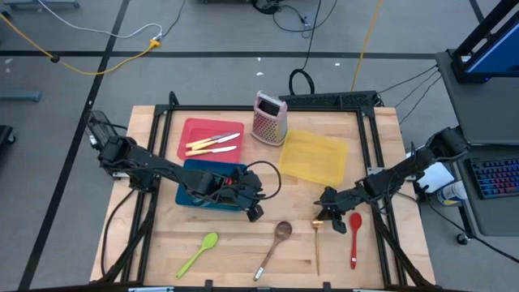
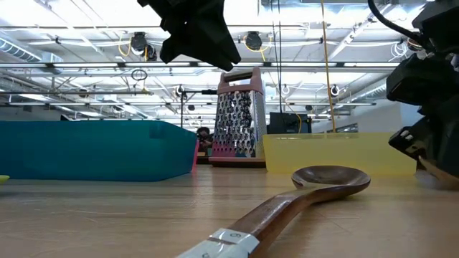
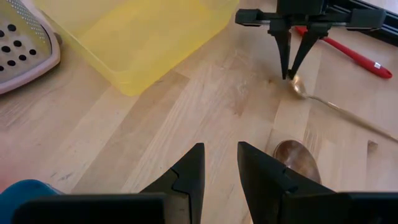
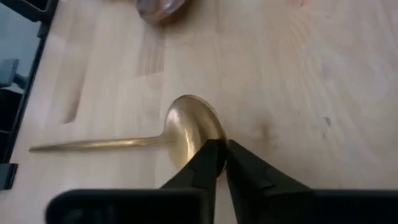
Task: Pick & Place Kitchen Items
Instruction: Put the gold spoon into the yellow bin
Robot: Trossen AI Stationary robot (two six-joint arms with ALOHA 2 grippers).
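- The right gripper [image 4: 219, 163] is standing low over the front right part of the desk [image 1: 235, 259], fingers pointing down at the bowl of the gold spoon [image 4: 186, 134].
- Its fingers [image 4: 202, 165] are pinching nearly together at the rim of the bowl; the tips are touching or just beside the metal, but I cannot tell whether they are truly gripping it, and the spoon is lying flat on the wood.
- The gold spoon's long axis is running from the bowl at the fingers toward the desk's front edge, so the handle is trailing away from the gripper.
- The red spoon [image 1: 354, 235] is lying just beside it on the right, roughly parallel, and the wooden spoon [image 1: 276, 243] is lying near on the left.
- The green spoon [image 1: 199, 251] is lying farther left along the front.
- The left gripper [image 3: 219, 169] is hovering beside the teal bin [image 1: 199, 188], fingers a little apart and holding nothing; it is clearly farther from the gold spoon than the right one.
- Behind are the yellow tray [image 1: 312, 156], the red tray [image 1: 195, 130] holding cream-handled knives [image 1: 212, 143], and a grater [image 1: 268, 118].
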